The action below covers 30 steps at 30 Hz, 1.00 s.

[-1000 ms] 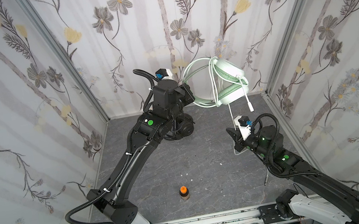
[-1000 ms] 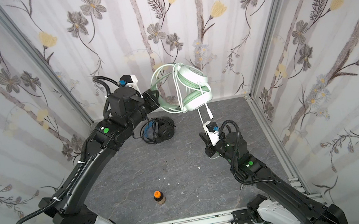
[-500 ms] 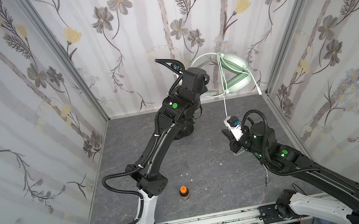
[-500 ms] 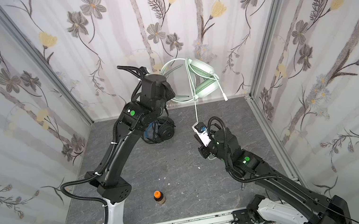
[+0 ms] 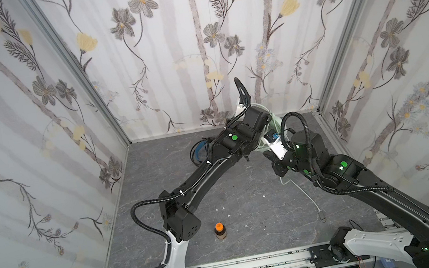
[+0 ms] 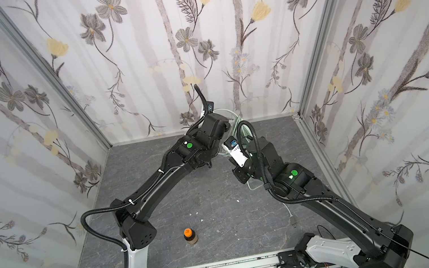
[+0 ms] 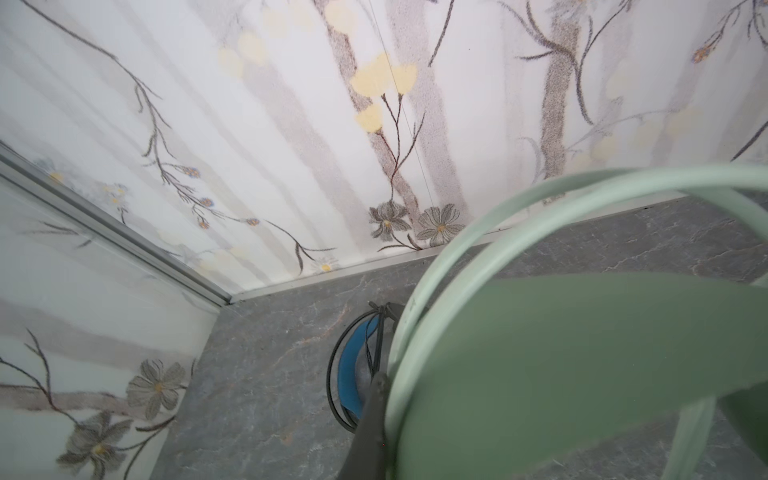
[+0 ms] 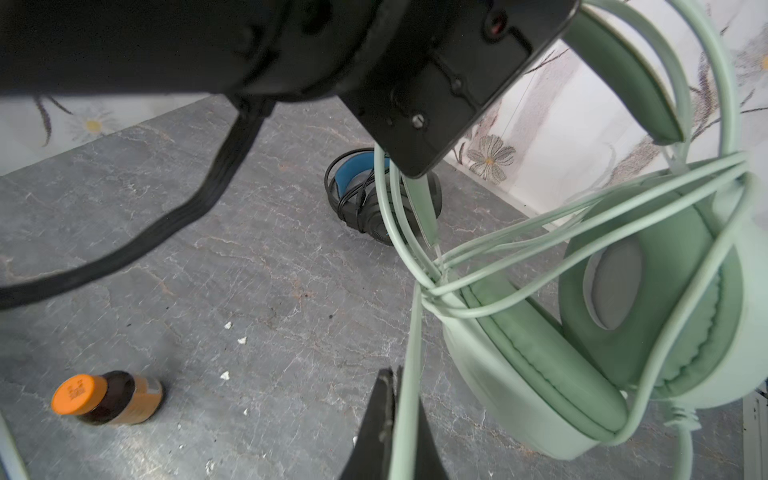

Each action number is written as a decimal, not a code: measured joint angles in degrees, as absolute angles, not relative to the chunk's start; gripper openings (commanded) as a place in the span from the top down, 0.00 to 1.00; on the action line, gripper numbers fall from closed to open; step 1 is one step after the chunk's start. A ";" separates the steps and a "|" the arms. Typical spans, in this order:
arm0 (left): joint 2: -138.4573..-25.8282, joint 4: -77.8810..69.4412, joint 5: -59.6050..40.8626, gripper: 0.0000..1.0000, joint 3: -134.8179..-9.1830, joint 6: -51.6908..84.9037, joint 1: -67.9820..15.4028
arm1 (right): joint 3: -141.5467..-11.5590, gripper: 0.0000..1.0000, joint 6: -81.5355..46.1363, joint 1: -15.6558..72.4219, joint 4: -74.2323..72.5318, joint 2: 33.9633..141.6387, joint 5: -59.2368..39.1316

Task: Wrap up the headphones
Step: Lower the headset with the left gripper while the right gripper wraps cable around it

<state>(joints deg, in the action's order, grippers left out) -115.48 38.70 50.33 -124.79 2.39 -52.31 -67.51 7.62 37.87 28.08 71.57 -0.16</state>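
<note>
1. The mint green headphones hang above the back right part of the desk, close to the back wall. The left gripper is clamped on their headband.
2. The right gripper is pinched shut on the mint cable, just below the turns already crossing the ear cups.
3. Expect a light headset with a springy band and soft pads. Hold it by the band, not the cushions, which would squash and let it slip.
4. The cable is thin and limp and will likely slide through a loose pinch. Its loose end lies on the desk and ends in a plug. That plug may snag as you pull.
5. The black headphones sit on the desk under the left arm, with their cable already bundled. Leave them be.
6. Room is tight here, since both wrists nearly meet and the wall is near. The open desk lies toward the front, where only a small orange-capped bottle stands.
</note>
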 measured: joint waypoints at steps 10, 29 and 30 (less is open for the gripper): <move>-111.11 31.05 51.37 1.00 -115.13 -7.55 -52.73 | -69.97 1.00 8.99 34.33 36.40 71.53 -5.74; -109.69 38.96 33.30 1.00 -118.24 -11.55 -50.61 | -72.71 1.00 18.68 35.88 37.60 70.50 13.91; -109.21 39.97 32.08 1.00 -118.04 -11.44 -50.39 | -72.71 1.00 19.46 36.51 37.56 70.83 14.81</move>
<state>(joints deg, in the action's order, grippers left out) -109.21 39.97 32.08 -118.04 -11.44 -50.39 -72.71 19.46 36.51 37.56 70.83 14.81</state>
